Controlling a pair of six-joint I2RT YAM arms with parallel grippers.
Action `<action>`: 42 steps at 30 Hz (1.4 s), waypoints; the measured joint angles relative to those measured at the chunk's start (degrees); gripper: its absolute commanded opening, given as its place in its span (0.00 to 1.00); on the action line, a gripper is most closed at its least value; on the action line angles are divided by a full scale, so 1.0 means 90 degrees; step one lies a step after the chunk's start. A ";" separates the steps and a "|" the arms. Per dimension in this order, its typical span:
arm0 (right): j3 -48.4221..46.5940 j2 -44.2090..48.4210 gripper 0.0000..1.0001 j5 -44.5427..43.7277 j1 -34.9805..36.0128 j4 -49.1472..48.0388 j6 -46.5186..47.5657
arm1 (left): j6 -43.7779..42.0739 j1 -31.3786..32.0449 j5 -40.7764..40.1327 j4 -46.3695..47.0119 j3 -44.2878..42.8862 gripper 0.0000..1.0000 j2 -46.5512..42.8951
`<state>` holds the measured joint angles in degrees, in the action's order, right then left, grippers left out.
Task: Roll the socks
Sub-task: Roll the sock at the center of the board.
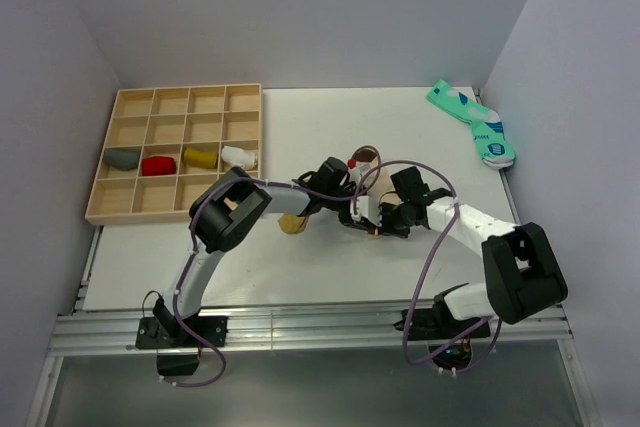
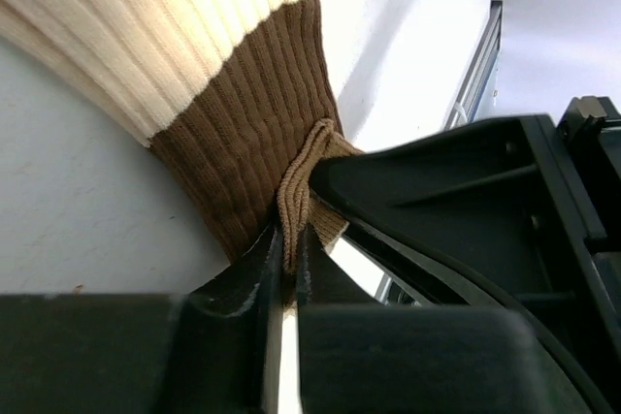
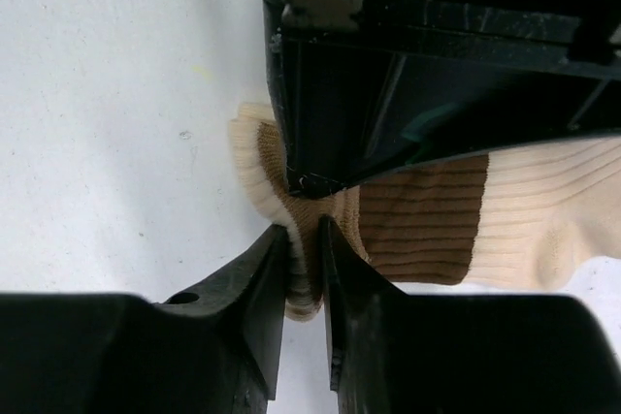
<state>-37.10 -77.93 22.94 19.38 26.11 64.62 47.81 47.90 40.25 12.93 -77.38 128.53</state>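
Left end effector [image 2: 288, 244] and right end effector [image 3: 306, 244], each tight on a fold of the beige sock [image 3: 427, 225].

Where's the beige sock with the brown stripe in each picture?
Top external: beige sock in the middle of the white table.
Left wrist: upper left, its brown band pinched by the left claw.
Right wrist: centre right, its edge pinched by the right claw.
Shared landmark: the white table.
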 measured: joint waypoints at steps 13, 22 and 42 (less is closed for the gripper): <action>-0.0532 -0.0299 0.18 0.0566 -0.0556 0.0923 0.0049 | 0.0840 -0.0124 -0.0372 0.1022 0.0899 0.32 -0.0393; -0.1855 -0.1625 0.16 0.1226 -0.1309 0.2652 0.0440 | 0.0794 -0.0170 -0.1319 0.1484 0.1632 0.30 -0.0942; -0.3305 -0.3628 0.13 0.2115 -0.1984 0.4238 -0.0726 | -0.1545 0.0403 -0.1880 0.3604 0.2033 0.42 -0.1054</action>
<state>-66.85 -110.59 41.98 1.52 64.25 58.08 33.91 51.53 23.33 45.36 -59.09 119.04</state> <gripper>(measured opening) 0.175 0.408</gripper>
